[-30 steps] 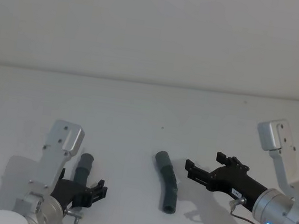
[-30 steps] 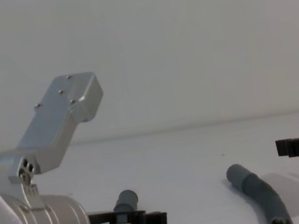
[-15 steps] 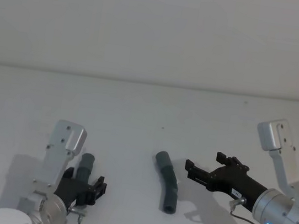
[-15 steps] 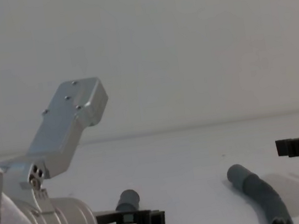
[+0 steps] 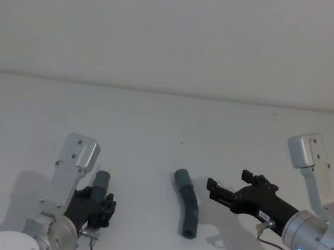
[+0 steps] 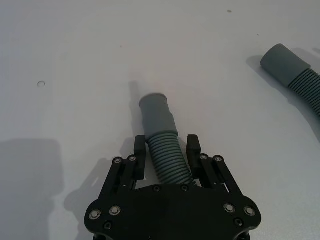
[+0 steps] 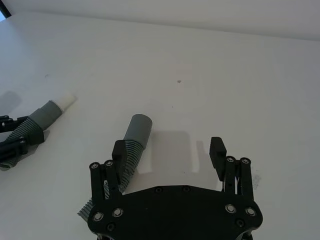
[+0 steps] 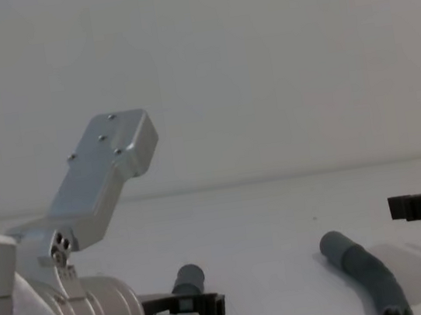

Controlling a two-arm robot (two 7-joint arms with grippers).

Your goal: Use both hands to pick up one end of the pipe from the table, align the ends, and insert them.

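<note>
Looking down from the head, we are seeing the left gripper (image 5: 107, 207) low at the near left of the table (image 5: 154, 129). It is closing around the first pipe piece (image 5: 98, 189), whose grey cuff (image 5: 103, 178) is pointing toward the far side. The second pipe piece (image 5: 187, 204) is lying curved near the middle, and the right gripper (image 5: 226, 178) is hanging just right of it with its jaws spread.

From the left wrist, we are watching both fingers (image 6: 141, 150) closing in on the ribbed part just behind the cuff.

From the right wrist, we are seeing one finger (image 7: 119, 150) over the second pipe piece's ribs, with the first pipe piece's white tip (image 7: 66, 100) farther off.

From the chest, we are finding the right gripper raised above the table, to the right of the second pipe piece.
</note>
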